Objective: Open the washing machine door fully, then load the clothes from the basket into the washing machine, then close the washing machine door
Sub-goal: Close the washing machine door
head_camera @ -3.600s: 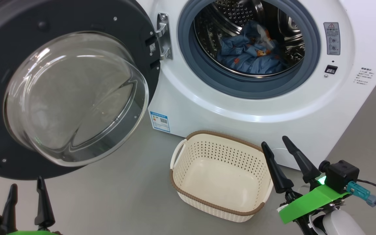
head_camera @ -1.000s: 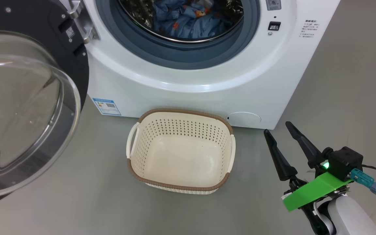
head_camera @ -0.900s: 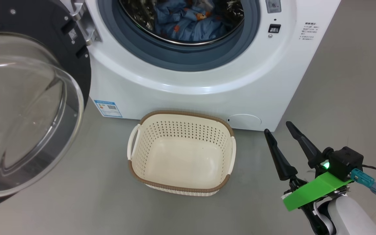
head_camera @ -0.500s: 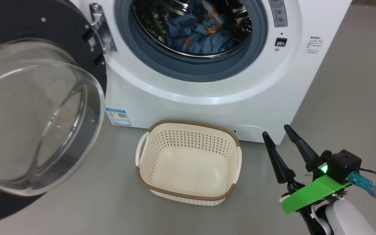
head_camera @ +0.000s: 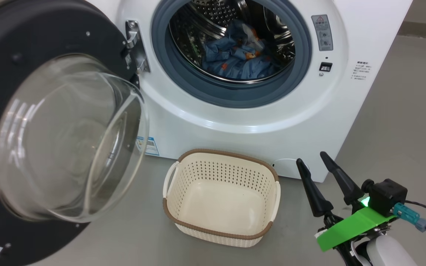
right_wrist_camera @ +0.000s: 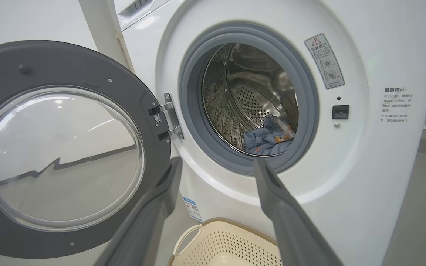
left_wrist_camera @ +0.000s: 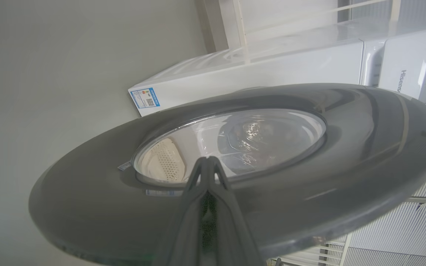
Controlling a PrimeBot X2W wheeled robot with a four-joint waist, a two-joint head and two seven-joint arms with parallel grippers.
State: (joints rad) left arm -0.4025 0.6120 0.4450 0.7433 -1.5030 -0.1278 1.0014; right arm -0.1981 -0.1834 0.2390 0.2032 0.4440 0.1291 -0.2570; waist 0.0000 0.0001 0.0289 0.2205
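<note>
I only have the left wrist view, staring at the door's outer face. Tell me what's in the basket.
Observer: Nothing. In the head view the basket stands empty on the floor in front of the washing machine.
Operator: Report where the clothes are.
Observer: The clothes lie in a heap at the bottom of the drum.
Operator: Give me the right gripper's state.
Observer: The right gripper is open and holds nothing. It is to the right of the basket, apart from it.
</note>
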